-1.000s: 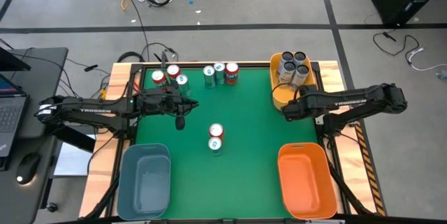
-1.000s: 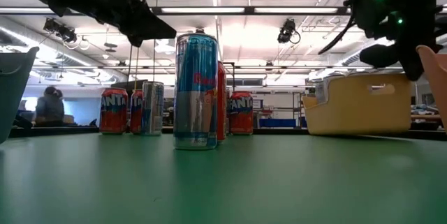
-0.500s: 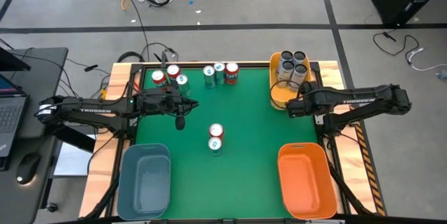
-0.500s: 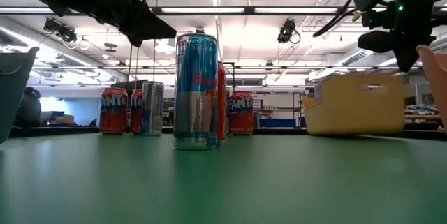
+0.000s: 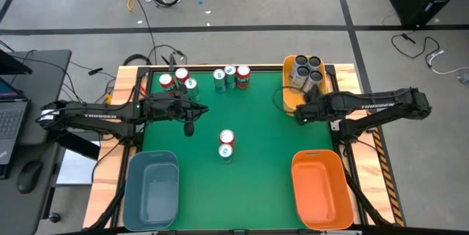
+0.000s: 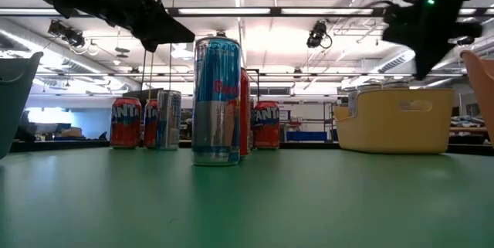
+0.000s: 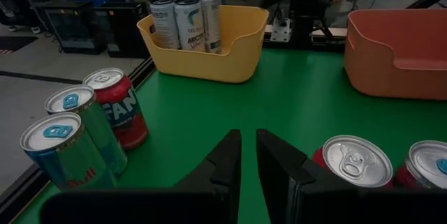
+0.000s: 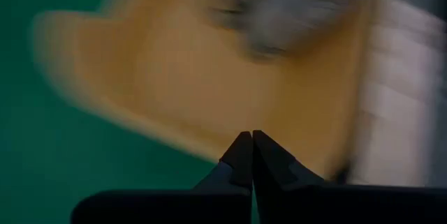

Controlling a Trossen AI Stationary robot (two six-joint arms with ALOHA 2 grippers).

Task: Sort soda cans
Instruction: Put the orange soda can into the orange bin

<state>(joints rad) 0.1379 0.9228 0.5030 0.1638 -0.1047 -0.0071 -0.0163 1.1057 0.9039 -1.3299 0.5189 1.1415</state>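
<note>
Cans (image 5: 307, 70), seemingly four, fill yellow bin (image 5: 291, 101).

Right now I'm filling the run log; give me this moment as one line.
phase: sorting | left gripper: empty, above mat | right gripper: shut, empty, beside yellow bin | yellow bin: four cans | blue bin, orange bin: no cans

1. We see shiny metal soda cans (image 7: 349, 161) with smooth silver tops.
2. The yellow bin (image 7: 202, 60) and the orange bin (image 7: 398, 63) look like smooth plastic.
3. The green desk (image 7: 293, 105) top looks flat and matt.
4. Its edge (image 5: 124, 88) looks like wood.
</note>
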